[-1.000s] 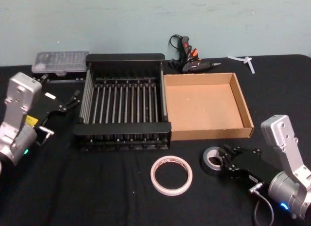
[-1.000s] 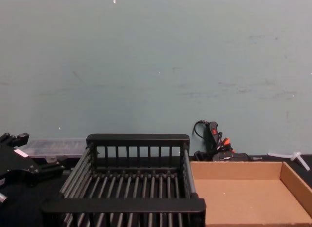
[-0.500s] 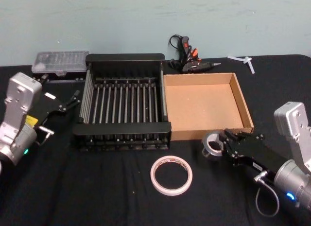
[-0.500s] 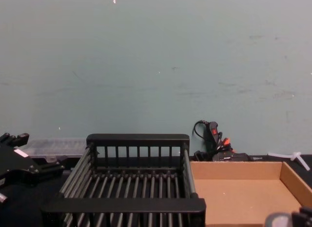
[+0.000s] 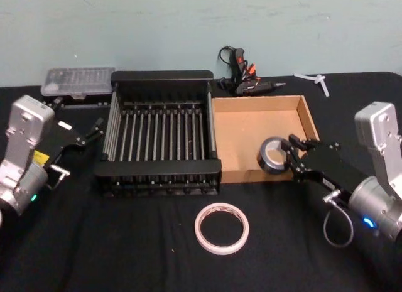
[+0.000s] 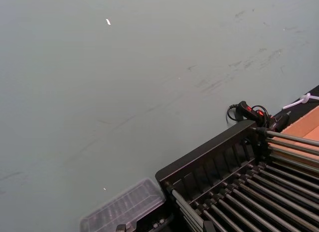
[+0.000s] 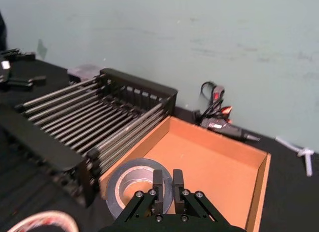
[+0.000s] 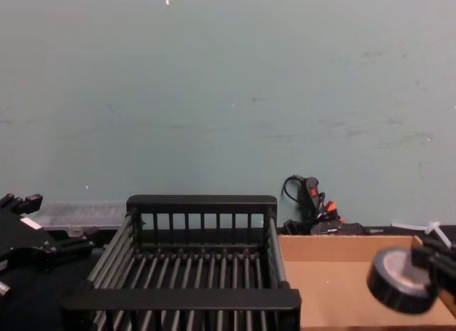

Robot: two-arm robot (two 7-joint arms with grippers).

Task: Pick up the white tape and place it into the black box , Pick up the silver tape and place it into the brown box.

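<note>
My right gripper (image 5: pixel 291 156) is shut on the silver tape (image 5: pixel 272 155), a thick grey roll, and holds it in the air over the near wall of the brown box (image 5: pixel 319 136). In the right wrist view the fingers (image 7: pixel 158 181) pinch the wall of the silver tape (image 7: pixel 130 191) above the brown box (image 7: pixel 214 159). In the chest view the silver tape (image 8: pixel 397 280) hangs at the lower right. The white tape (image 5: pixel 221 227) lies flat on the black cloth in front of the black box (image 5: pixel 162 74). My left gripper (image 5: pixel 78 115) is parked open, left of the black box.
A black and orange glue gun (image 5: pixel 244 77) lies behind the two boxes. A clear plastic case (image 5: pixel 78 80) sits at the back left, and a white plastic piece (image 5: pixel 316 78) at the back right. The black box and brown box stand side by side, touching.
My right gripper has lifted the silver tape off the cloth and carried it forward and up to the brown box's near wall. The left arm and the white tape have not moved.
</note>
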